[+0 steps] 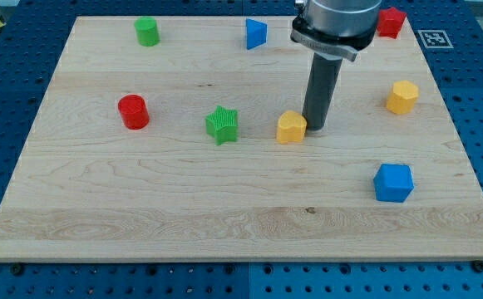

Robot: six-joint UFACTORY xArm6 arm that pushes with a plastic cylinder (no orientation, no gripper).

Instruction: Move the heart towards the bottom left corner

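1. red cylinder [132, 111] sits at the board's left, with a green cylinder [147, 31] near the view's top left.
2. green star [222, 124] lies left of centre; a blue triangle [256, 33] is up top.
3. yellow heart [291, 128] rests near the middle of the wooden board [141, 216].
4. my tip [314, 127] touches the heart's right edge; it is a bare rod with no pincer to open or close.
5. on the right: red block [391, 21], yellow hexagon [401, 97], blue cube [392, 183].
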